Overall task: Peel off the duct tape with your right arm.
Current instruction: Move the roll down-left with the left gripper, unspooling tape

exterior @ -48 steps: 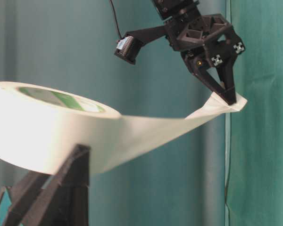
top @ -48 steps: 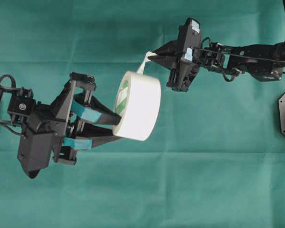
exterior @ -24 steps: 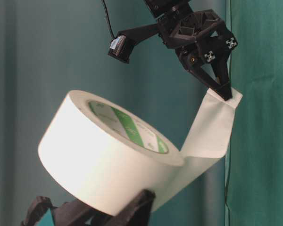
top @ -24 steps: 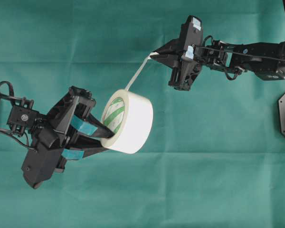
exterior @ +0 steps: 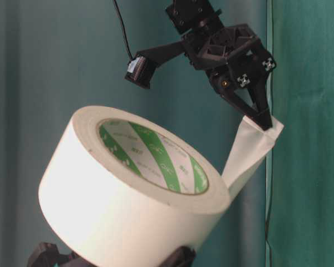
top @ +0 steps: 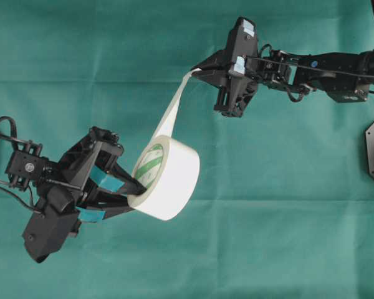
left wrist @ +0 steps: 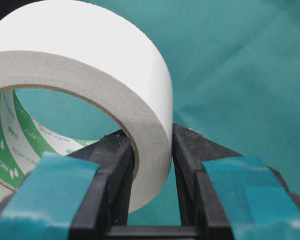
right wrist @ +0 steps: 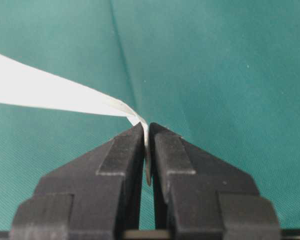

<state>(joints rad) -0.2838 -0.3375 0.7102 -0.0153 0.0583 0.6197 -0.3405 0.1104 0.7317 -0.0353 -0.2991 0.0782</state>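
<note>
Green cloth surface (top: 287, 237). Duct tape (top: 169, 179), clamped in left end effector (top: 132, 189), shifted lower left; right end effector (top: 196, 72) still pinches strip end (top: 188, 76), peel lengthening.

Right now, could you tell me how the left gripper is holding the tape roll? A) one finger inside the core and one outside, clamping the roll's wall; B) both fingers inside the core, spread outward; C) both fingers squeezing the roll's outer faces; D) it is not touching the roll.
A: in the left wrist view the left gripper has one finger inside the core and the other outside, pinching the wall of the duct tape.
</note>
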